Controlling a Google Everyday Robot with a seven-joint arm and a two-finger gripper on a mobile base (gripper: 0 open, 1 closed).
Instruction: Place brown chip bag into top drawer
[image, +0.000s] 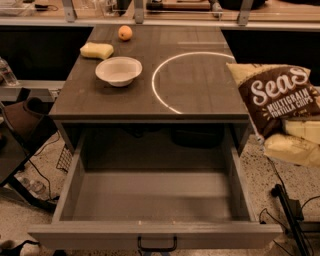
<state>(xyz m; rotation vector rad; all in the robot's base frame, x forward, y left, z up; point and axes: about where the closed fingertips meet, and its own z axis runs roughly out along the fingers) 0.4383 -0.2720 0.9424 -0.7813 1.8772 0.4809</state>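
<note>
The gripper (295, 141) is pinching the brown chip bag (277, 97) at the table's (200, 95) 3 o'clock, outside the top drawer (150, 200); swinging toward 7 o'clock, it is risking snagging the drawer's side wall or slipping free.

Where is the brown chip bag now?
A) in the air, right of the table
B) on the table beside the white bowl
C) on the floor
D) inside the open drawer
A: the brown chip bag hangs right of the table, gripped by the end effector at its right side, outside the top drawer.
</note>
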